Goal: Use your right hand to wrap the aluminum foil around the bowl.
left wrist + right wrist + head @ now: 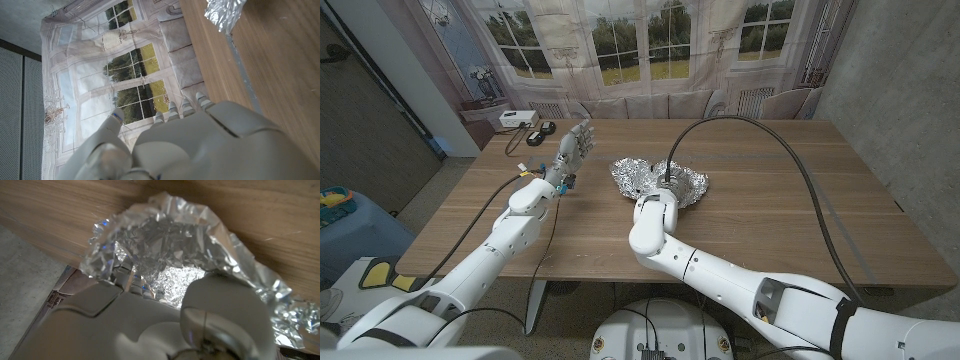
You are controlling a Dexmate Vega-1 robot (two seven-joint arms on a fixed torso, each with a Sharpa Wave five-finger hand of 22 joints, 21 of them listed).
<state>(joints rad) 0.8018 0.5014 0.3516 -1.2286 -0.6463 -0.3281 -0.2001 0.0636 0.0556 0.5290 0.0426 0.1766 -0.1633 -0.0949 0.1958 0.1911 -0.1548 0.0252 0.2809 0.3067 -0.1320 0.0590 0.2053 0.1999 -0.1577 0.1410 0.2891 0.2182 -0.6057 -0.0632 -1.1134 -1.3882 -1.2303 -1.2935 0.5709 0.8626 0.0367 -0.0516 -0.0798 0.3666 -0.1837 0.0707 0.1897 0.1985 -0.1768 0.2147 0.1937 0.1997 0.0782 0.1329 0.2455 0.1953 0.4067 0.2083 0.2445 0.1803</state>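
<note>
Right hand point(165, 315) on the foil point(658, 179), its grip unclear.
The bowl stays hidden under crumpled foil; left hand point(574, 147) raised, fingers spread, empty.

Crumpled aluminum foil point(175, 255) is seen heaped on the wooden table point(60, 210), and it is touched by the fingers point(125, 272) of the right robot hand point(165, 315), which are pushed into its creased folds.

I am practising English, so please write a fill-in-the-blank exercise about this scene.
1. The foil lies on a ____ table.
2. The ____ robot hand reaches into the foil.
3. The left robot hand is raised and holds ____.

Missing words: wooden; right; nothing
</note>
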